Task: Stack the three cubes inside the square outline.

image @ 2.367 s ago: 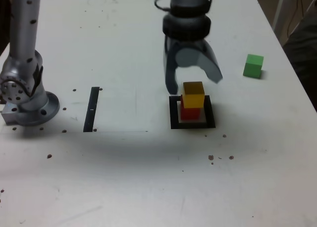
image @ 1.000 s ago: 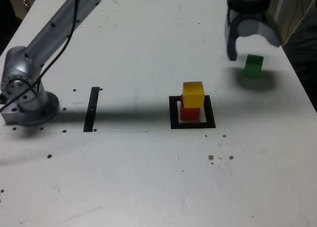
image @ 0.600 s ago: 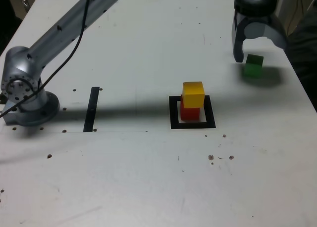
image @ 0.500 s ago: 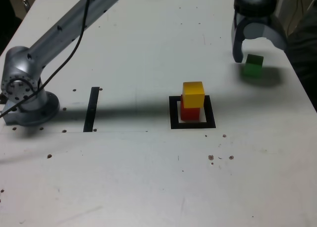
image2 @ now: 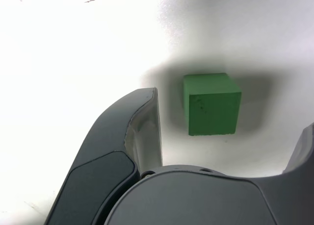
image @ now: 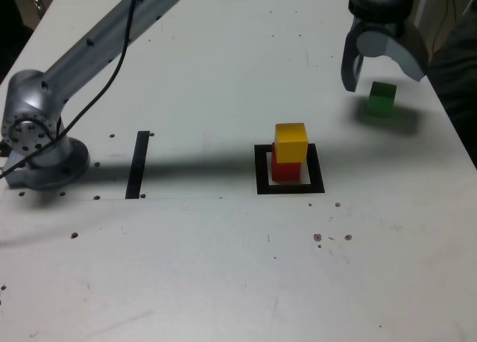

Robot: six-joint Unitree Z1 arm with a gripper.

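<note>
While I count from the exterior view, I get three cubes: one red cube [image: 284,168], one yellow cube [image: 291,141] and one green cube [image: 381,99]. There is one square outline [image: 289,185], one narrow black strip [image: 138,164] and one arm, its base [image: 37,144] at the exterior view's left edge of the white table [image: 223,267].

The red cube sits inside the outline with the yellow cube on top of it, so I see only part of the red one. The yellow cube looks turned a little against the red one beneath. The top of the wrist is cut off at the far edge of the exterior view, and the arm's link runs out of frame there too. In the wrist view one finger [image2: 132,137] shows nearly whole, while the other is only a sliver at the picture's edge. Dark shapes lie beyond the table's right edge; I cannot make them out.

The green cube rests alone on the table, far and to the exterior view's right of the stack, well apart from it. The gripper [image: 384,70] hangs above it with its jaws spread wide and nothing between them. In the wrist view the green cube [image2: 211,104] lies in the gap between the fingers, clear of the one I can see.
</note>
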